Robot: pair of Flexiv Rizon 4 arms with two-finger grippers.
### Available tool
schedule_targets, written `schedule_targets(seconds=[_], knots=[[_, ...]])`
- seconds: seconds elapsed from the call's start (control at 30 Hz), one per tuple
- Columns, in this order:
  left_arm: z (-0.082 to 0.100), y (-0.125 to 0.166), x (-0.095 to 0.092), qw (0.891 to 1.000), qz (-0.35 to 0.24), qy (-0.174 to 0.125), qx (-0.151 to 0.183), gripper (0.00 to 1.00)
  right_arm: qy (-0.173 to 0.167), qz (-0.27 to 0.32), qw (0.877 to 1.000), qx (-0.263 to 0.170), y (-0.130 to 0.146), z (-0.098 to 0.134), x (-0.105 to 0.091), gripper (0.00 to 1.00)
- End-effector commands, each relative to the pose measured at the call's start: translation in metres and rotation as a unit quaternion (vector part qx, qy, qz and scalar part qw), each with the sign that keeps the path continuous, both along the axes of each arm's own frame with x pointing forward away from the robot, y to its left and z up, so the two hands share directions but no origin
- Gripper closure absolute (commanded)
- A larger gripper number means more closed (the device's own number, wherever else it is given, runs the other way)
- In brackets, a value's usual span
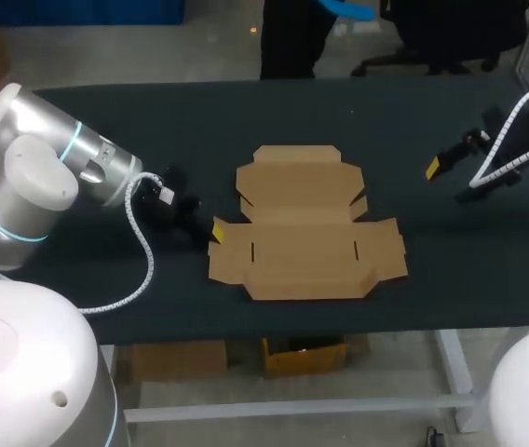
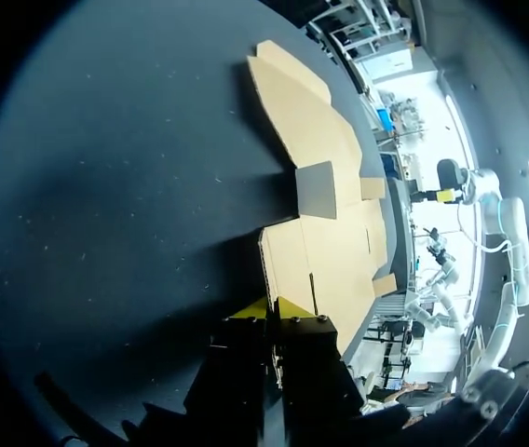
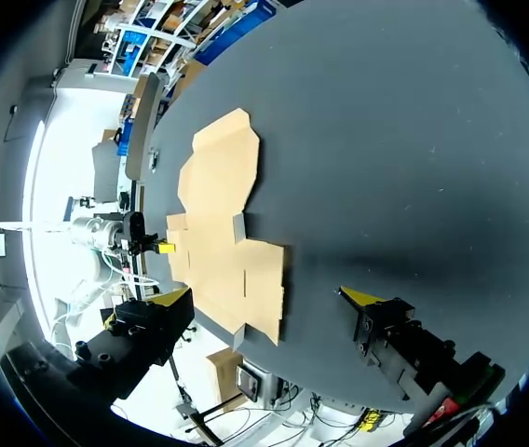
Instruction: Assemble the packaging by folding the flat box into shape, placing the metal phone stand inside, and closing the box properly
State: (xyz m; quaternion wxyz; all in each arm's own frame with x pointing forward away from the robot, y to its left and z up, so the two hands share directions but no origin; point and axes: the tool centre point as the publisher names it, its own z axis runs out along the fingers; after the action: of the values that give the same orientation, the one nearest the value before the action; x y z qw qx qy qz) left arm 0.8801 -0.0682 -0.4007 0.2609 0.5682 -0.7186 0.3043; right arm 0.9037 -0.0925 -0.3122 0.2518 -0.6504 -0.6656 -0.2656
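At the middle of the counter (image 1: 106, 121) the flat box (image 1: 302, 233) lies unfolded, main panels down against the dark surface, small side flaps standing up. Its widest panel runs side to side, from my left to my right, on the near side. The narrower lid panel extends from it toward the far edge.

Left tool (image 2: 272, 305): positioned at the box's left-hand edge, at the small side flap. In the left wrist view the cardboard edge runs straight out ahead of the yellow tips. Whether this tool is closed on that edge or merely resting against it, I cannot tell.

Right tool (image 3: 264, 296): fingers spread wide, holding nothing. It hangs over bare counter, well apart from the box's right-hand edge. The box lies off to its left.

Metal phone stand: not seen in any view.

Assessment: folding has not begun. The deciding relation is that the box's side-to-side axis points toward the left tool only, with my left arm much the nearer. I judge the left side flap to be the natural first fold. The right arm would have to close a long gap before it could steady the opposite side.
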Motion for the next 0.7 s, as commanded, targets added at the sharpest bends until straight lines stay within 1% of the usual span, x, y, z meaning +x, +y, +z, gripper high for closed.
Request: schedule_targets(seconds=[0.03,0.5,0.53,0.57,0.6,0.7], knots=[[-0.0011,0.0012,-0.0011,1.000,0.005,0.000,0.000,1.00,0.001,0.001,1.000,0.002,-0.0008,-0.0002,0.0008,0.00],[-0.0018,0.0050,-0.0017,1.000,0.014,-0.003,-0.003,1.00,0.002,0.001,1.000,0.002,-0.0009,-0.0007,0.0015,0.00],[-0.0015,0.0053,-0.0022,1.000,0.014,-0.003,-0.002,0.73,0.002,0.001,1.000,0.003,-0.0009,-0.0007,0.0015,0.00],[-0.0012,0.0054,-0.0026,1.000,0.014,-0.004,-0.001,0.34,0.001,0.001,1.000,0.003,-0.0009,-0.0007,0.0015,0.00],[-0.0006,0.0058,-0.0029,1.000,0.015,-0.005,-0.001,0.00,0.001,0.001,1.000,0.003,-0.0008,-0.0007,0.0016,0.00],[0.0017,0.0063,-0.0033,1.000,0.016,-0.008,0.000,0.00,0.002,0.002,1.000,0.003,-0.0004,-0.0009,0.0018,0.00]])
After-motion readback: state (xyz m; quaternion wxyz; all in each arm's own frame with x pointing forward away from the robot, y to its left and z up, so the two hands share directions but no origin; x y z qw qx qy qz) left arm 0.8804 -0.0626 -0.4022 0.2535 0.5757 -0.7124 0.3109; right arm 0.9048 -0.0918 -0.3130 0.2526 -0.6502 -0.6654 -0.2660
